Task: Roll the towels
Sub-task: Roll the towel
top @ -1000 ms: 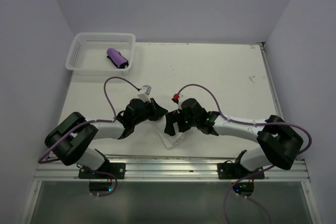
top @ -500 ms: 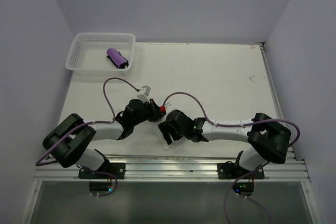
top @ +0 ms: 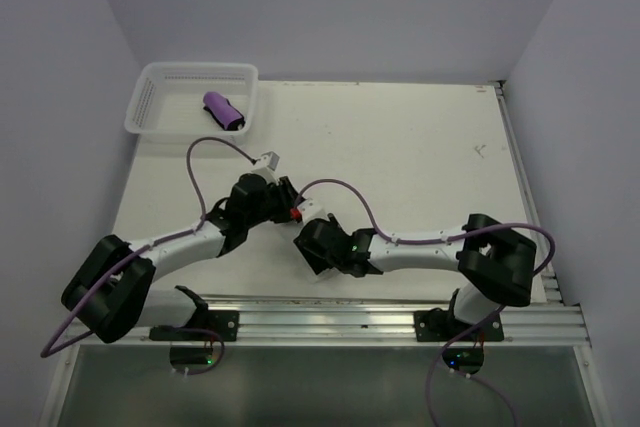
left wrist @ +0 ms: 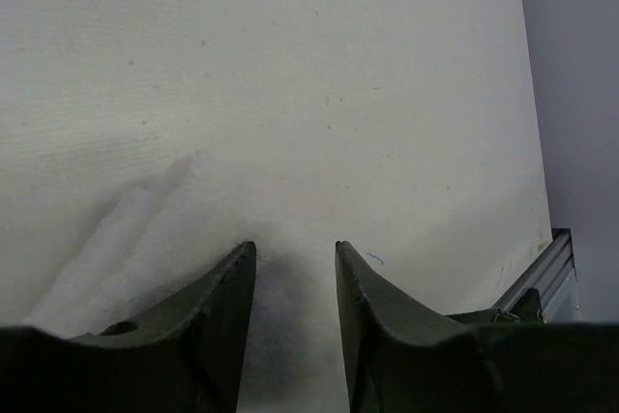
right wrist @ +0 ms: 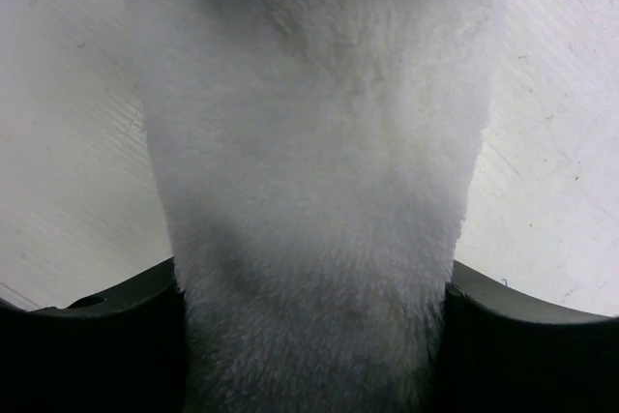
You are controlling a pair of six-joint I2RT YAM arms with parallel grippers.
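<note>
The white towel is a fluffy roll that fills the right wrist view. My right gripper is shut on it, with a dark finger on each side. In the top view the right gripper covers this towel, low over the table near the front. My left gripper is just up and left of it. In the left wrist view the left gripper is open with a narrow gap and holds nothing; a fluffy white towel edge lies beside its left finger. The purple towel lies rolled in the basket.
The white mesh basket stands at the back left corner of the table. A purple cable loops over each arm. The metal rail runs along the front edge. Walls close in on both sides.
My right gripper has come down a little and closed, now covering the white towel. My left gripper has moved back and to the left.
</note>
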